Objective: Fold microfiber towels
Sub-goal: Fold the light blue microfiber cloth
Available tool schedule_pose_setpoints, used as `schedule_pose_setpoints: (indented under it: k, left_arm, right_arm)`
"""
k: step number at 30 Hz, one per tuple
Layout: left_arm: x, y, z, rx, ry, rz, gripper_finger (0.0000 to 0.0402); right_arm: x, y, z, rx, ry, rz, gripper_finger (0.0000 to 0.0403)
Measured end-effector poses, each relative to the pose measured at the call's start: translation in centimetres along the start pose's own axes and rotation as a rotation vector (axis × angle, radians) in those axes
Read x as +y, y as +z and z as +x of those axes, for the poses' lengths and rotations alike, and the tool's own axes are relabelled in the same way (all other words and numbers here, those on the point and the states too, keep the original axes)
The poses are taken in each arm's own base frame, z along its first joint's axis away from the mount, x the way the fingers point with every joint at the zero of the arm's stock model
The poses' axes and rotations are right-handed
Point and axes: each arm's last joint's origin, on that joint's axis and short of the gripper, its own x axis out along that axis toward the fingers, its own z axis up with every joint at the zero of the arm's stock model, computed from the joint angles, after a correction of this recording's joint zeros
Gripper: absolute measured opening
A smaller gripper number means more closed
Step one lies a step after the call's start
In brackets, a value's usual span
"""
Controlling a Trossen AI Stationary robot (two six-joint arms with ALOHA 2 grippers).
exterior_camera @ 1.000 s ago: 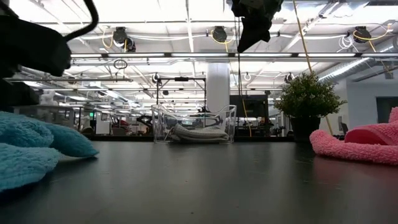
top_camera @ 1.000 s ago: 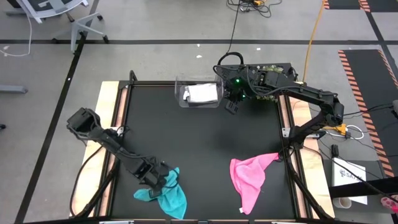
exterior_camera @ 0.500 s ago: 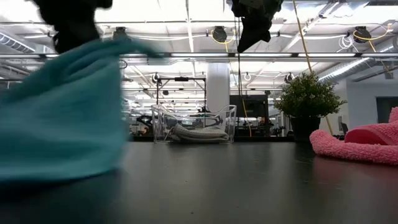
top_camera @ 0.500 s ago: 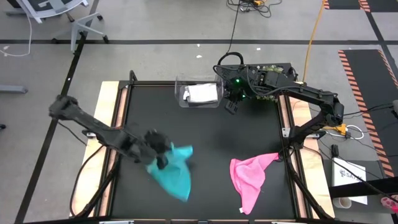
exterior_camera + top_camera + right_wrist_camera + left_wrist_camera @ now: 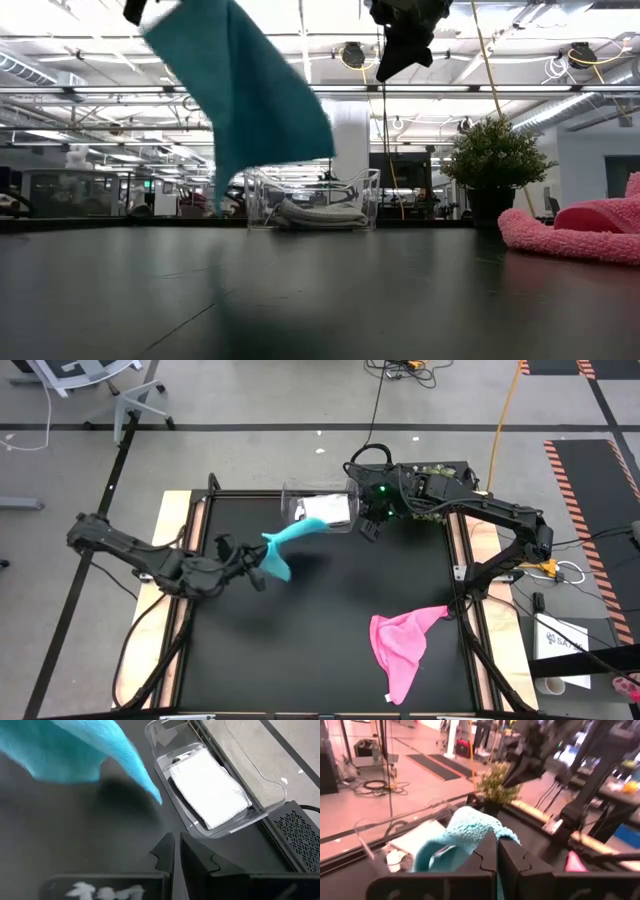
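Fuzzy teal microfiber towel (image 5: 285, 545) aloft, clenched in left gripper (image 5: 255, 568), trailing toward clear plastic bin (image 5: 290, 512); right gripper (image 5: 368, 532), fingers closed on nothing, just beyond.

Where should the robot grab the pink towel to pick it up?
Probably by the narrow pointed corner of the pink towel, coming straight down from above. That corner sticks out toward the table's right edge, away from the bunched middle, so fingers could close on one thin bit of cloth. The right gripper hangs near the clear bin, and the left gripper already holds the teal towel.
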Motion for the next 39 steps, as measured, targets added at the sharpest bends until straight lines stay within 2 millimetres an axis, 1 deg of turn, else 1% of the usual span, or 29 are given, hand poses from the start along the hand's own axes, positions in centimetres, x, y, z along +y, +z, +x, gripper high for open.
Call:
schedule_pose_setpoints:
  k: [6, 11, 16, 18, 22, 24, 28, 30, 34, 37, 39]
  left_arm:
    - [-0.4, -1.3, 1.9, 0.052, 0.023, 0.011, 0.0001]
    - [-0.3, -2.1, 3.5, 0.030, 0.126, -0.002, 0.0001]
    - [0.3, -2.4, 5.2, 0.008, 0.224, -0.011, 0.0001]
    - [0.6, -2.6, 6.0, 0.020, 0.236, -0.021, 0.0001]
    - [0.6, -2.8, 7.4, 0.052, 0.190, -0.033, 0.0001]
    - [0.5, -2.9, 7.7, 0.067, 0.161, -0.022, 0.0001]
    - [0.4, -2.6, 7.6, 0.082, 0.104, -0.016, 0.0001]
    - [0.2, -2.4, 7.0, 0.130, -0.005, 0.044, 0.0001]
    - [-0.5, -1.5, 5.4, 0.197, -0.269, 0.078, 0.0001]
    - [-0.7, -0.7, 4.2, 0.195, -0.393, 0.084, 0.0001]
    - [-0.7, -0.3, 3.4, 0.196, -0.442, 0.080, 0.0001]
  right_arm:
    - [0.0, 0.0, 0.0, 0.000, 0.003, 0.004, 0.0022]
    - [0.7, 0.0, 0.0, -0.004, 0.045, 0.010, 0.0022]
    - [3.0, -0.2, -0.1, -0.010, 0.086, -0.053, 0.0019]
    - [4.2, -0.4, 0.3, -0.046, 0.096, -0.098, 0.0013]
    - [6.9, -1.5, 2.0, -0.118, 0.131, -0.239, 0.0002]
    - [8.0, -2.2, 3.1, -0.169, 0.161, -0.248, 0.0004]
    - [8.7, -4.0, 5.1, -0.179, 0.186, -0.206, 0.0006]
    - [8.6, -4.8, 5.9, -0.162, 0.186, -0.184, 0.0006]
    - [8.4, -6.4, 7.1, -0.102, 0.178, -0.140, 0.0006]
    - [8.3, -6.9, 7.4, -0.087, 0.177, -0.129, 0.0006]
    - [8.3, -7.0, 7.5, -0.082, 0.177, -0.133, 0.0006]
